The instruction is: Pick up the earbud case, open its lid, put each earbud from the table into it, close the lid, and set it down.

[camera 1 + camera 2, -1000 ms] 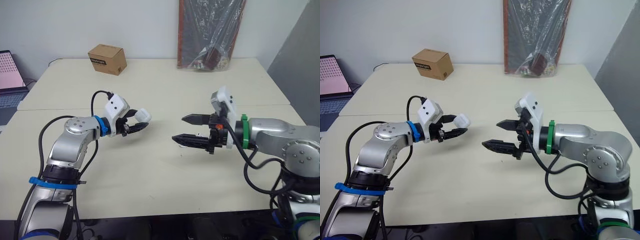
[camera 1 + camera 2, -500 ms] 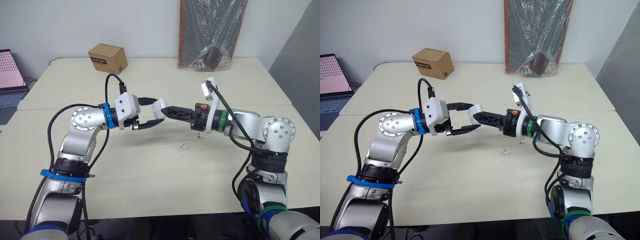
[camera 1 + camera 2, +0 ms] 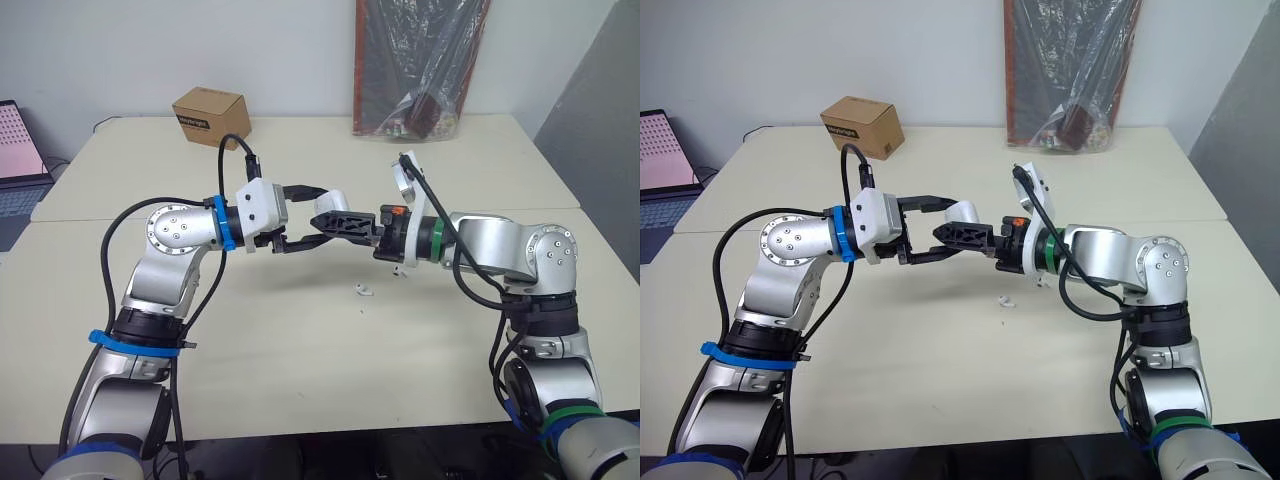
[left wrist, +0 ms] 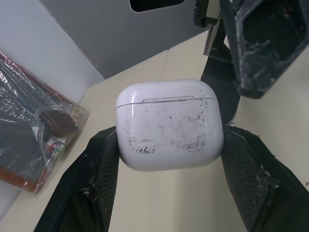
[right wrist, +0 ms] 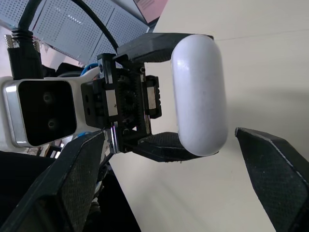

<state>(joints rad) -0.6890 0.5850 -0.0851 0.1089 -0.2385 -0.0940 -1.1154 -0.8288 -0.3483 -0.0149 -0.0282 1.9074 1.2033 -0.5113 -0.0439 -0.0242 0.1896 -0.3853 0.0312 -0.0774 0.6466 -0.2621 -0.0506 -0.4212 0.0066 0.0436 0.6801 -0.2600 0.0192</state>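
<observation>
the pale table (image 3: 300, 380) ends just above the lower edge of the head views. at its far side a tall panel in clear plastic wrap (image 3: 420, 60) leans on the wall, its top cut off. a laptop (image 3: 15, 170) is cropped by the left edge, and a cardboard box (image 3: 208, 118) stands on the far left part of the table.

the two arms meet above the middle of the table. the left gripper (image 3: 312, 216) is clamped on the earbud case (image 4: 169, 125), one black finger above the other in the head views, pressing the case's two narrow sides. the case hangs clear of the table. its width spans from finger to finger, so it runs roughly up and down. its lid is down, with the seam near the end farther from the left wrist, toward the other arm. its broad scuffed face shows to the left wrist camera, while the right wrist camera sees it end-on as a long smooth oval.

the right gripper (image 3: 958, 236) is spread wide and grips nothing. its fingers flank the case with gaps on both sides. in the head views its tips overlap the case, so whether they touch cannot be judged there.

one white earbud (image 3: 362, 291) lies on the table below the grippers. a second small white piece (image 3: 400, 272) sits under the right forearm, partly hidden and too small to identify.
</observation>
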